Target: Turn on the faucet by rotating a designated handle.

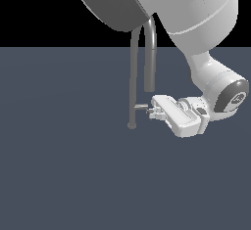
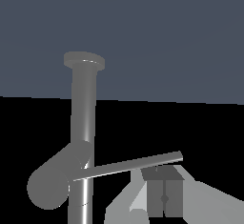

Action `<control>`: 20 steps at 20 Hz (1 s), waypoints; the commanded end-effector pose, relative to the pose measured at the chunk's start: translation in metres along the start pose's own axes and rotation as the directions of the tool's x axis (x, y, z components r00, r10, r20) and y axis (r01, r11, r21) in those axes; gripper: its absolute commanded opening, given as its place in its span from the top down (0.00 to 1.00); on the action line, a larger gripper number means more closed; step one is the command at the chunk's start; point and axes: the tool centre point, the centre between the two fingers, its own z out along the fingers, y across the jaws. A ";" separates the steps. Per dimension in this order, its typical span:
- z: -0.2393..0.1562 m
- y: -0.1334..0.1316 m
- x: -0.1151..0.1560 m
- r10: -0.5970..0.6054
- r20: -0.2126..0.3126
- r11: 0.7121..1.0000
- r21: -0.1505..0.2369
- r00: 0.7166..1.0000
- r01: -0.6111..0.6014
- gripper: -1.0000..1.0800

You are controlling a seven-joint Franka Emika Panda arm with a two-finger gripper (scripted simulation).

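While the arm reaches in from the exterior view's right, the scene reads as follows.

Table: a flat blue-grey table fills the lower part of the exterior view, with black background above it.

Faucet: the grey gooseneck faucet stands upright on a small round base near the middle of the exterior view; its arch is partly hidden behind the arm's big upper link, and its thicker spout end hangs down just beside the stem, toward 3 o'clock of it.

Faucet in wrist view: the stem runs up to the round base, and the thick valve body shows as a short cylinder crossing low on the stem.

Handle: the thin silver handle juts from the low part of the stem toward 3 o'clock in the exterior view, a little above the base; in the wrist view it is a long slim bar leaving the stem at a slight slant.

Gripper: the white gripper lies nearly level, pointing toward 9 o'clock at the handle's free end.

Fingers: the two fingers are pressed together with only a seam between them, holding nothing.

Contact: the fingertips sit just under the handle's outer end in the wrist view; whether they touch it cannot be told.
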 end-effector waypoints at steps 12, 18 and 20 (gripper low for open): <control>0.000 -0.009 0.050 0.031 -0.006 1.000 0.006 1.000 -0.031 1.00; 0.000 -0.021 0.037 0.005 0.001 1.000 -0.001 1.000 -0.005 1.00; 0.000 -0.025 0.043 0.010 0.000 1.000 0.001 1.000 -0.010 1.00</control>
